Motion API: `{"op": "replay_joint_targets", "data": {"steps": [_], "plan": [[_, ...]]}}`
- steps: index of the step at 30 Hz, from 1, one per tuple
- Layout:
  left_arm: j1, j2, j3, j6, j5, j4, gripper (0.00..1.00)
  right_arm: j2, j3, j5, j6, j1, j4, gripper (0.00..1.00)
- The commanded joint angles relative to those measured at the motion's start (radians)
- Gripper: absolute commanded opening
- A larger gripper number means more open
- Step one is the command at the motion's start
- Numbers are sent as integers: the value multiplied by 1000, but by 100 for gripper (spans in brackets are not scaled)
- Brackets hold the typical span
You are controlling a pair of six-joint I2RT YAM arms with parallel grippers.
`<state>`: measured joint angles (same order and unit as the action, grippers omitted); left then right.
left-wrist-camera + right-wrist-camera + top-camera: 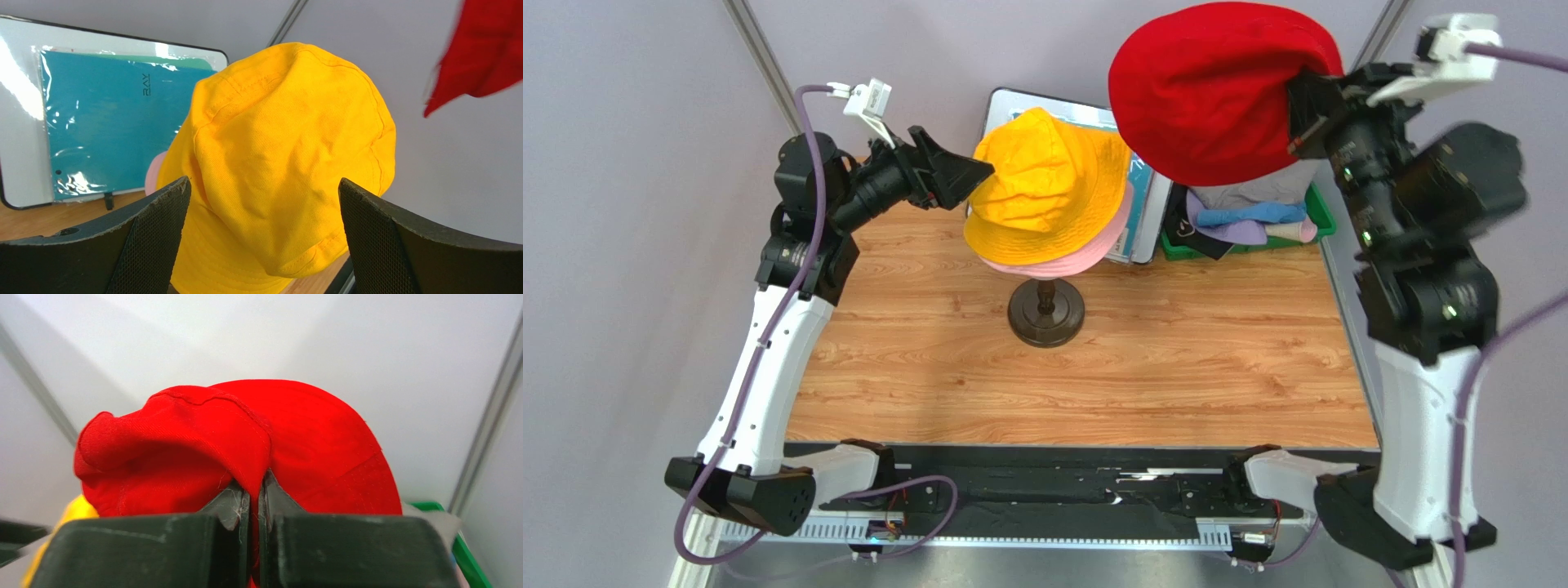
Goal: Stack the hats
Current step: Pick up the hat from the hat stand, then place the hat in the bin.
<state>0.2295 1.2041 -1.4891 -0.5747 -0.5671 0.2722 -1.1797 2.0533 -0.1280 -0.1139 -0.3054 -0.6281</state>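
Your right gripper [253,484] is clamped tight on a fold of the red hat [245,441]. In the right wrist view its fingers [230,505] meet at the bottom centre of the frame with the cloth pinched between them, and the rest of the hat billows up above the tips. From the top camera that hat hangs in the upper right of the frame, high off the table [1075,368], with the gripper biting its right-hand edge. The right arm stands tall along the right edge, its wrist bent over toward the left of the frame.

Your left gripper [263,184] stands wide open. In the left wrist view the orange-yellow hat [282,153] fills the gap between the two dark pads [153,233], crown up. Nothing is pinched, and you cannot tell whether either pad brushes the cloth. From above, this hat sits at upper centre on top of the pink hat [1087,255], whose brim peeks out beneath, both perched over the dark round base [1047,312]. The left arm rises from the lower left, bends in the upper left and reaches rightward, with its tips just beside the hat's left side. The teal sheet [104,122] leans behind the hats, and a green bin [1323,214] sits at the right below the red hat in the picture
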Motion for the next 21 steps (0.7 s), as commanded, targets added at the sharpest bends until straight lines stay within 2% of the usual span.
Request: {"op": "replay_joint_targets", "data": {"steps": [1, 6, 15, 21], "plan": [[1, -57, 16, 90, 35, 10, 94, -139, -48, 189, -120, 159, 39, 0], [1, -78, 38, 144, 42, 7, 95, -230, -96, 280, -230, 297, 174, 0], [1, -90, 76, 168, 16, -22, 95, -464, -108, 235, -334, 454, 283, 0], [1, -90, 90, 162, -8, -44, 95, -564, -130, 202, -346, 499, 307, 0]]}}
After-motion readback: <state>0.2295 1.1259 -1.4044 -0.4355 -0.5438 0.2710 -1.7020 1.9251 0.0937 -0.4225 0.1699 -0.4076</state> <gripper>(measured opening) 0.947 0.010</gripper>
